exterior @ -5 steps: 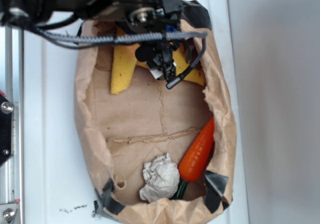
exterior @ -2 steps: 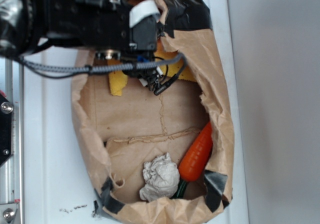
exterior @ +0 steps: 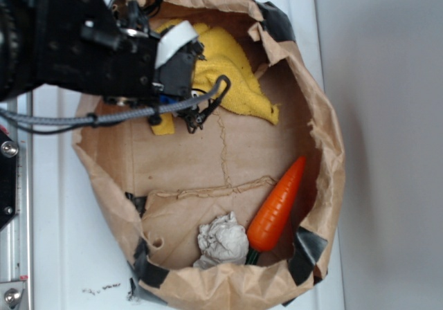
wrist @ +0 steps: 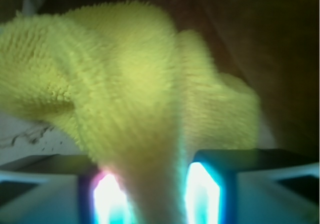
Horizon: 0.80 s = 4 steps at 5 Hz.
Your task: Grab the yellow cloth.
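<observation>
Fingers (wrist: 155,194) pinched tight on yellow cloth (wrist: 125,84), fold bunched between.

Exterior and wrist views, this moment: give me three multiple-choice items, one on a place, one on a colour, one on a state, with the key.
1. Where does the carrot lie in the paper bag?
A. Along the right wall
B. Under the arm
C. On the cloth

2. What colour is the paper wad beside the carrot?
A. Yellow
B. Grey-white
C. Orange

3. What is the gripper doing?
A. Open above the carrot
B. Shut on nothing
C. Shut on the yellow cloth

Key: 1 A, the carrot leans by the bag's right side. 2 B, the wad is pale grey-white. 3 C, the wrist view shows yellow fabric pinched between both fingers.
</observation>
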Tool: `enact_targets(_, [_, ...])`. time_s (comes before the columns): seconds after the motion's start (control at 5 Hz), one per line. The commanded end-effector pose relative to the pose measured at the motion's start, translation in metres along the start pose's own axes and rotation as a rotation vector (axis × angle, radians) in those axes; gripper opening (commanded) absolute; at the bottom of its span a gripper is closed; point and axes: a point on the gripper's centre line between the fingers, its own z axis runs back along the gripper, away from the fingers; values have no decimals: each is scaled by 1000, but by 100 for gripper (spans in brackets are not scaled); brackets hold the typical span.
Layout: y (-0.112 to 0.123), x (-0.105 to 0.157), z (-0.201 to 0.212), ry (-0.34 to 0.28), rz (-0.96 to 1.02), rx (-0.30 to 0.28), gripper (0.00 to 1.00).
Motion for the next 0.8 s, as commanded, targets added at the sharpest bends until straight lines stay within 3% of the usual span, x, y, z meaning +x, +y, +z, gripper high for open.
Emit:
enact_targets(0.0, [-10,12,67,-63,-46,-30,0])
enact_targets(0.2, [-27,22,101,-45,-20,-61,0])
enact_targets(0.4, [-56,42,95,-31,-37,-97,0])
enact_targets(0.6, [-66,49,109,39,-103,-150,0])
